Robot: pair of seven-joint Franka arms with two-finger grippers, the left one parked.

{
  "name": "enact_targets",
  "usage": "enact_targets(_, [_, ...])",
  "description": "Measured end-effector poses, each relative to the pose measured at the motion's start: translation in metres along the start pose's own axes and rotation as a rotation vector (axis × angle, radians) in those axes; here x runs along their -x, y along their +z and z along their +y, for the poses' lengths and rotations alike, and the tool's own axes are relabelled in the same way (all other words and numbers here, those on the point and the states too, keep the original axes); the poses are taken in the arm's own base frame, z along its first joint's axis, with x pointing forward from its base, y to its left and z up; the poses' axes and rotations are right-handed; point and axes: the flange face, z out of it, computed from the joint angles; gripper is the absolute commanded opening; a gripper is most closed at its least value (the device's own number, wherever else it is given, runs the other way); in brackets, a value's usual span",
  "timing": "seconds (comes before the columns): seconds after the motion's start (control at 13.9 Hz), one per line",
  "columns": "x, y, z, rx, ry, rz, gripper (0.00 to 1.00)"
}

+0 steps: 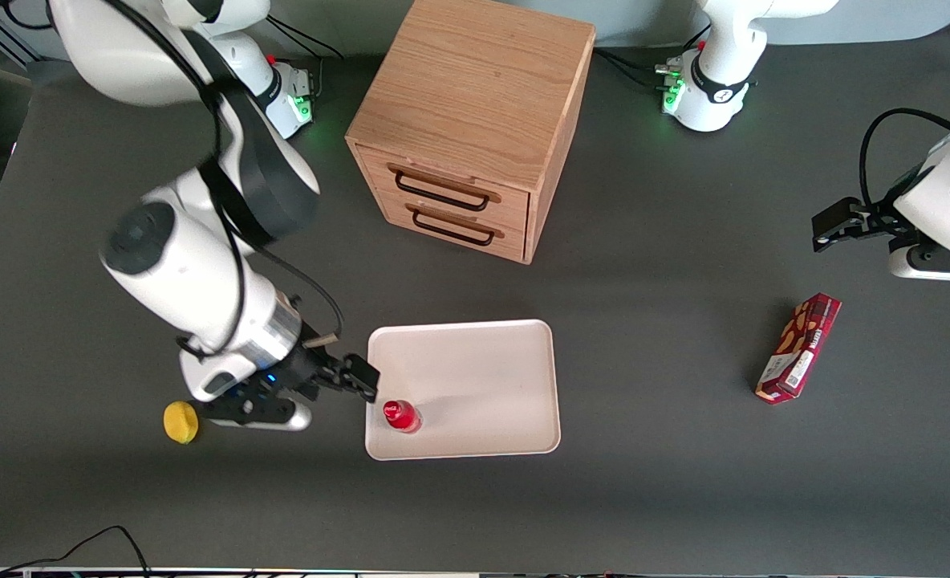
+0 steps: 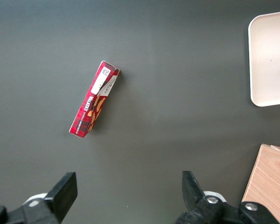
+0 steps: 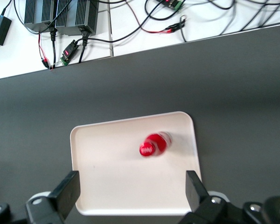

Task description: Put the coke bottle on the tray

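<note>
The coke bottle (image 1: 401, 416), small and red with a red cap, stands upright on the cream-white tray (image 1: 475, 369), in the tray's corner nearest the front camera at the working arm's end. It shows on the tray (image 3: 112, 182) in the right wrist view too, as the red bottle (image 3: 153, 144). My right gripper (image 1: 356, 379) is open and empty, high above the table and the bottle, apart from it. In the right wrist view the gripper (image 3: 132, 195) has its fingers (image 3: 65, 189) spread wide over the tray's near edge.
A yellow lemon-like object (image 1: 180, 421) lies beside the working arm's hand. A wooden two-drawer cabinet (image 1: 475, 128) stands farther from the front camera than the tray. A dark-red snack box (image 1: 798, 347) lies toward the parked arm's end, also seen as the box (image 2: 94, 99).
</note>
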Motion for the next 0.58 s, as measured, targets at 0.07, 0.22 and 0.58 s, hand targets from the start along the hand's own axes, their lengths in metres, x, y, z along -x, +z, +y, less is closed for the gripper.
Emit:
enact_targets(0.07, [0.006,-0.035,0.008,0.038,0.001,-0.017,1.00])
enact_targets(0.22, [0.018,-0.090,0.034,0.108,0.022,-0.065,1.00])
enact_targets(0.58, [0.056,-0.171,0.110,0.210,-0.021,-0.092,1.00])
